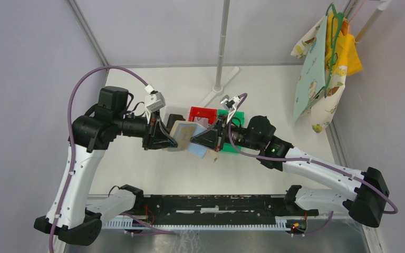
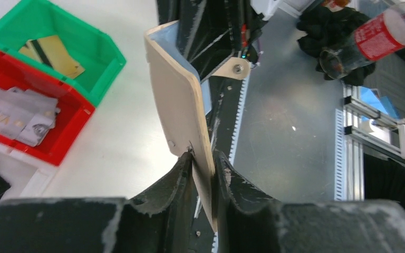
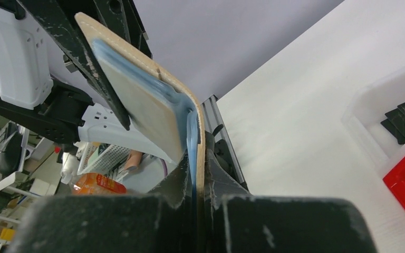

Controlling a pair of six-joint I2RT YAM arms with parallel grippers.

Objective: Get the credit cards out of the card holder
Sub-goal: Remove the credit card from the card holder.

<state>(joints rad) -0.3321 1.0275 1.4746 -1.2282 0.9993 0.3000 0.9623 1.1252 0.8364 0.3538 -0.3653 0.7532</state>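
Looking from above, the card holder (image 1: 185, 138) hangs in the air, between both arms. Left wrist view: the left gripper (image 2: 203, 166) is opening around its tan flap; gold credit cards (image 2: 57, 54) lie in the green bin (image 2: 104, 57). Right wrist view: the right gripper (image 3: 198, 182) seems to pinch the other flap. Pulling too hard could make one flap slip out.

top: overhead, far | wrists: close, facing each other | shared: card holder (image 2: 182, 105)
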